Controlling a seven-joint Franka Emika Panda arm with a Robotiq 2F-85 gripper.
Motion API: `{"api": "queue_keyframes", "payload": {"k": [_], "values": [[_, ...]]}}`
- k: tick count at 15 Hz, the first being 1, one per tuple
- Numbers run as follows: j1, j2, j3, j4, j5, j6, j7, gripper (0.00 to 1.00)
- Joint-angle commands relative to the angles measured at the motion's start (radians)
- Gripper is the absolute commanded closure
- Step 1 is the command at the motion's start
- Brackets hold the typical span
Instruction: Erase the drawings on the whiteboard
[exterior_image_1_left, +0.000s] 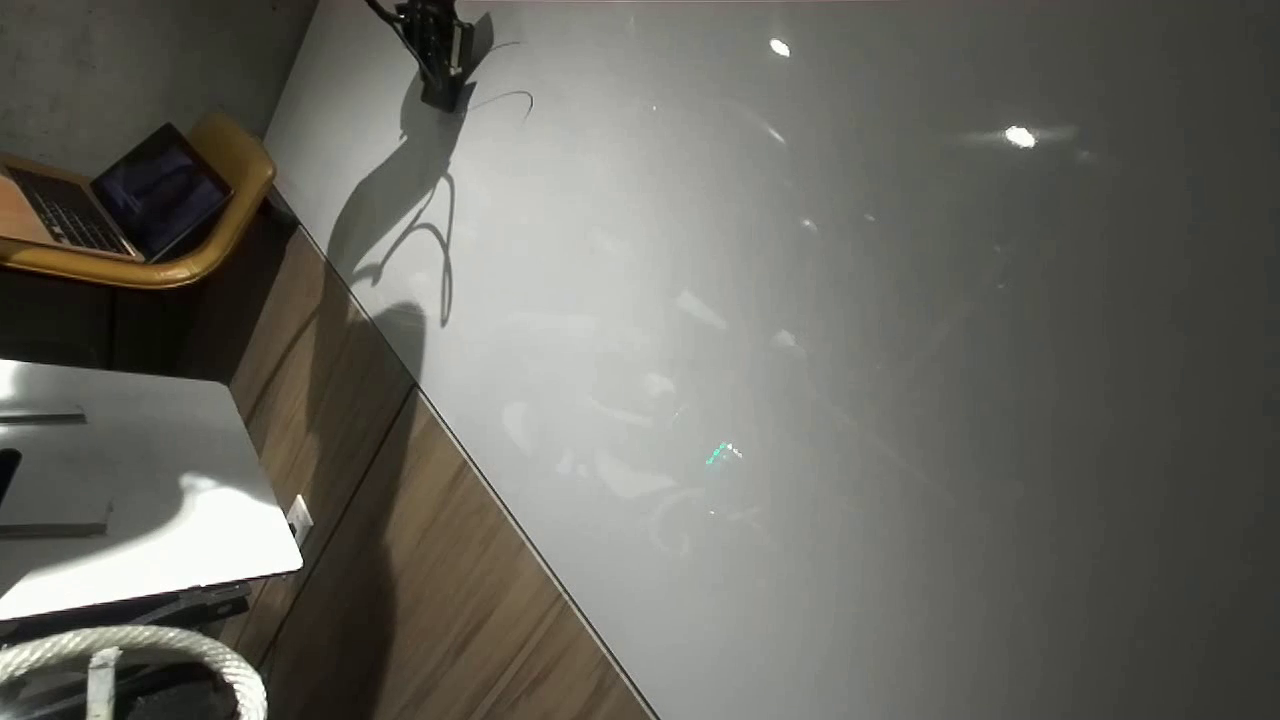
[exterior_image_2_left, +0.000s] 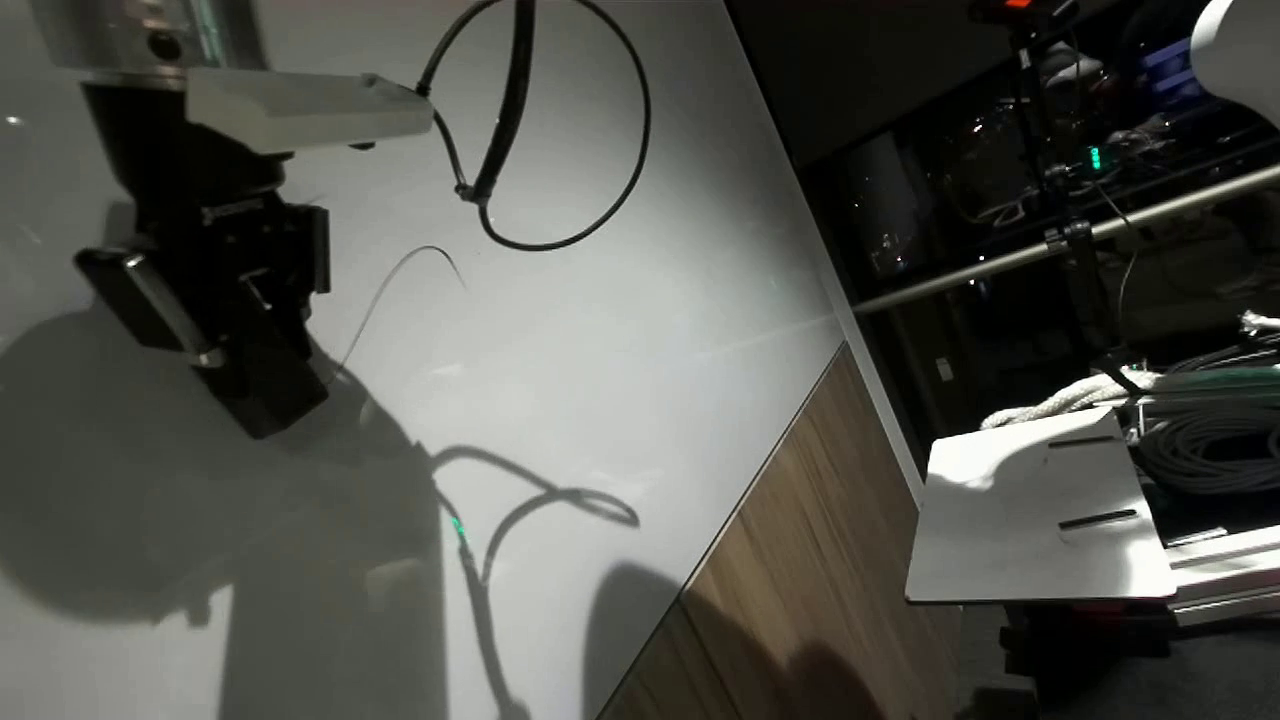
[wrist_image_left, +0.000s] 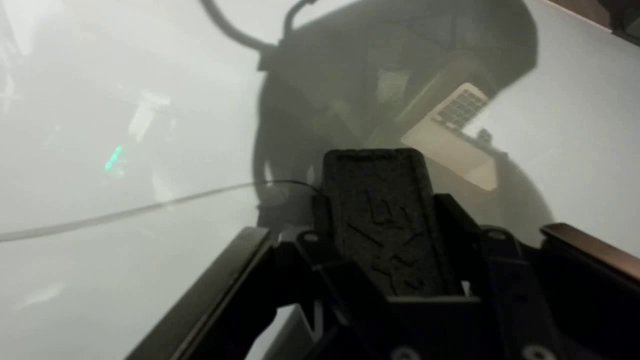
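The claw (wrist_image_left: 382, 217) grips a dark block (wrist_image_left: 387, 225) by its sides, end free (presumably for wiping curves (exterior_image_2_left: 431, 247) on the whiteboard (exterior_image_1_left: 860, 420)).

Near a grey surface (exterior_image_1_left: 130, 65), a yellow chair (exterior_image_1_left: 248, 175) holds an open laptop (exterior_image_1_left: 125, 205), brown wood-grain panelling (exterior_image_1_left: 450, 540) runs diagonally through both exterior views near a pale slotted plate (exterior_image_1_left: 150, 460), part brightly lit, part shaded, and, in an exterior view, a pale rail (exterior_image_2_left: 980, 268) slants across a dark backdrop (exterior_image_2_left: 920, 320).
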Motion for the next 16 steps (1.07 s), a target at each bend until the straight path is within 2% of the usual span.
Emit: {"api": "queue_keyframes", "payload": {"k": [1, 5, 6, 8, 11, 16], "values": [[0.104, 0.171, -0.055, 0.231, -0.034, -0.041, -0.018, 0.71], [0.133, 0.208, -0.141, 0.331, -0.001, -0.144, -0.077, 0.71], [0.102, 0.187, -0.117, 0.32, -0.016, -0.182, -0.078, 0.71], [0.088, 0.15, -0.128, 0.307, -0.02, -0.24, -0.082, 0.71], [0.038, 0.05, -0.13, 0.229, -0.017, -0.282, -0.077, 0.71], [-0.054, -0.135, -0.142, 0.015, -0.007, -0.27, -0.022, 0.71]]}}
